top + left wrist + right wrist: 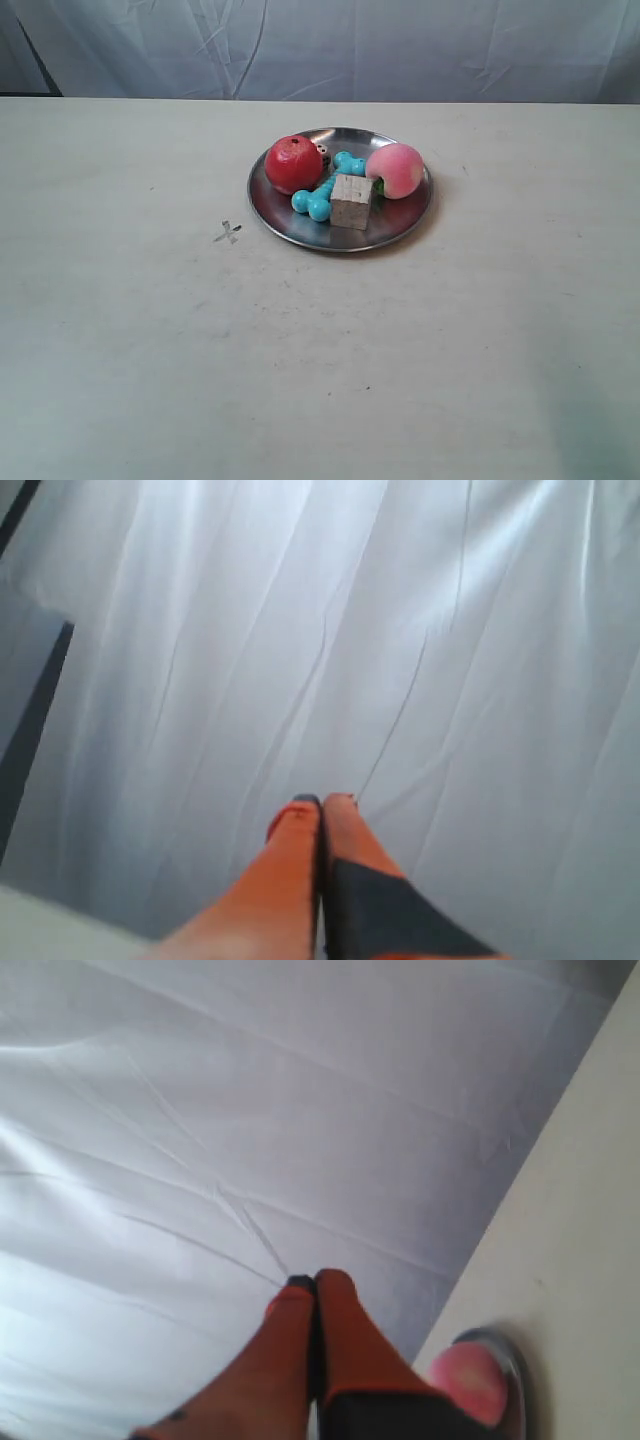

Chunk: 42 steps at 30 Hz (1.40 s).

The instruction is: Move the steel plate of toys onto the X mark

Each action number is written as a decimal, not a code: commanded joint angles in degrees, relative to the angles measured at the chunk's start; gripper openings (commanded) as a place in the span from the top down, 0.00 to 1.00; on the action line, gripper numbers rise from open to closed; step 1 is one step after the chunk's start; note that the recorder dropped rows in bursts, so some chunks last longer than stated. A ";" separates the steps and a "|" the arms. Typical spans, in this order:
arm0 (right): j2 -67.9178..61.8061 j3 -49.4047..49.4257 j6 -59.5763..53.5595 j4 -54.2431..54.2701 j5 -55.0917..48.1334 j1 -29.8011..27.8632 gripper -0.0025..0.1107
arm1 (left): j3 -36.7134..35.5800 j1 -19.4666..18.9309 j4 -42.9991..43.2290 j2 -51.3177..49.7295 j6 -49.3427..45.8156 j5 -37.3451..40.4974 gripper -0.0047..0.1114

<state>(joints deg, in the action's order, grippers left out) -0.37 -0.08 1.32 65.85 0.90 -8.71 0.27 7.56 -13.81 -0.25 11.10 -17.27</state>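
On the bench (320,380), toward its far side: plate (283,212) of toys, near the X (228,233) but off it, on the side toward the exterior view's right. Carries red fruit (294,164), peach (394,170), dumbbell (322,195), cube (351,200) and, half hidden behind the fruit, a die (323,152). Left tool (322,802) pinched together on nothing, aimed at white cloth (420,630), no plate in its view. Right tool (314,1282) likewise pressed together and empty, but catches peach (468,1382) and plate rim (512,1360) in its view. No arm visible in the exterior view. Risks, by judgement: offers only a low thin rim to grip, so may slip out of a shallow pinch. If lifted by one edge, probably tilts and sheds the round fruit and peach. If shoved instead, may jolt toys loose or overshoot so small an X. Must part the tips before any pinch; as they stand, can only push. Once over the X, hides it and leaves centring hard to check. Nothing seen between plate and X; cloth well behind, out of the path.
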 commanded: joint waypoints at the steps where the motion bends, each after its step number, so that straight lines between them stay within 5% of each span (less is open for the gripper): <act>1: 0.37 0.08 -1.32 0.53 6.60 -0.38 0.98 | -0.27 0.00 -1.23 0.25 1.99 -24.53 0.96; 3: 0.37 0.08 -1.32 0.53 7.07 -0.38 0.98 | -0.27 0.00 -3.35 0.25 1.99 -29.46 0.96; 8: 0.37 0.08 -0.25 0.68 8.14 -0.38 0.98 | 3.01 0.00 -5.77 -0.12 -1.99 -11.58 0.96; 12: 0.37 -0.20 1.93 0.68 10.49 -0.38 0.98 | 5.89 0.00 -5.90 -7.26 -5.96 -9.59 0.96; 21: -1.27 -7.87 1.76 -18.34 11.39 -0.38 0.98 | 24.32 0.00 5.36 -40.20 -5.48 -4.93 0.96; 27: -6.87 -10.19 1.76 -34.78 13.77 -0.38 0.98 | 36.94 0.00 7.99 -61.49 3.56 3.79 0.96; 33: -22.10 -13.19 1.76 -35.81 6.14 -0.38 0.98 | 46.70 0.00 8.53 -79.72 17.07 11.83 0.96; 42: -66.67 -28.62 -0.94 -38.78 -11.23 2.19 0.98 | 62.60 4.77 5.41 -102.47 9.53 30.10 0.96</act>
<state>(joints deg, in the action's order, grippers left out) -56.50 -22.79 2.82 29.04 -5.31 -7.82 58.41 10.40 -5.98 -97.15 25.98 7.63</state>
